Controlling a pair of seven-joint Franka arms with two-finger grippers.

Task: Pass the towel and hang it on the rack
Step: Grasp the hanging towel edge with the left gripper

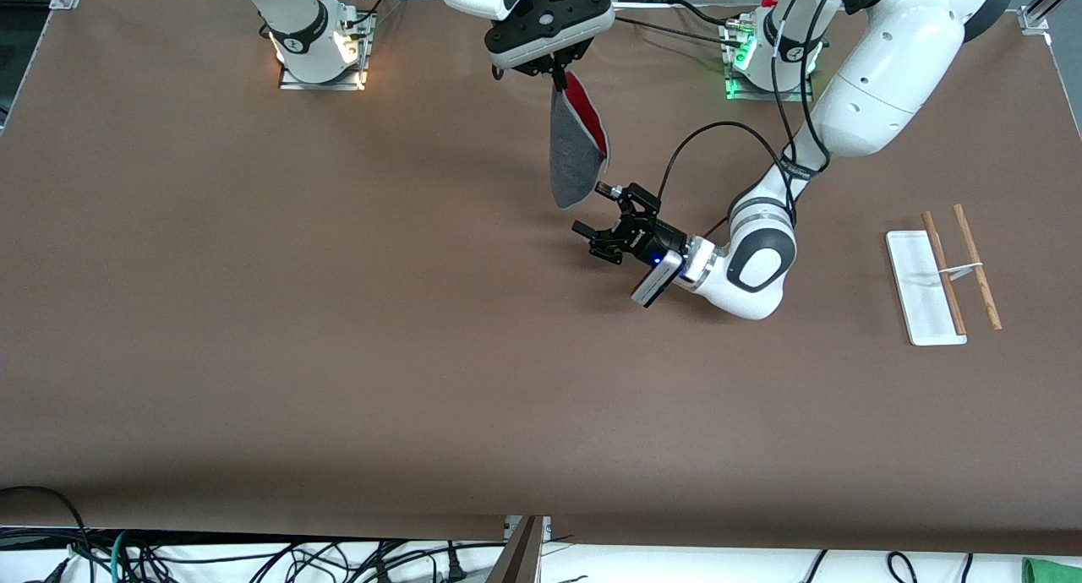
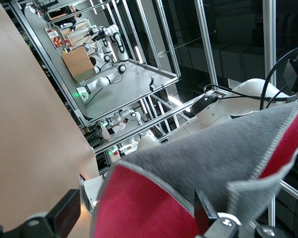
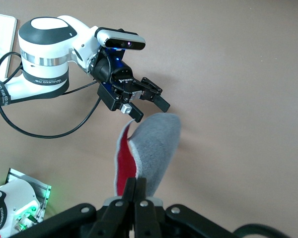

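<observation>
Nearest the front camera, the rack (image 1: 944,275) stood on the tabletop (image 1: 338,355) while the right pincer (image 1: 558,78), clamped shut, dangled the soft, light towel (image 1: 575,148) before the open left pincer (image 1: 602,211), best nipped at its limp lower edge.

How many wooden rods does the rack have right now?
2. Both brown rods of the rack run parallel at the left arm's end of the table: one rod over the white base, the other rod beside it, over the table.
</observation>
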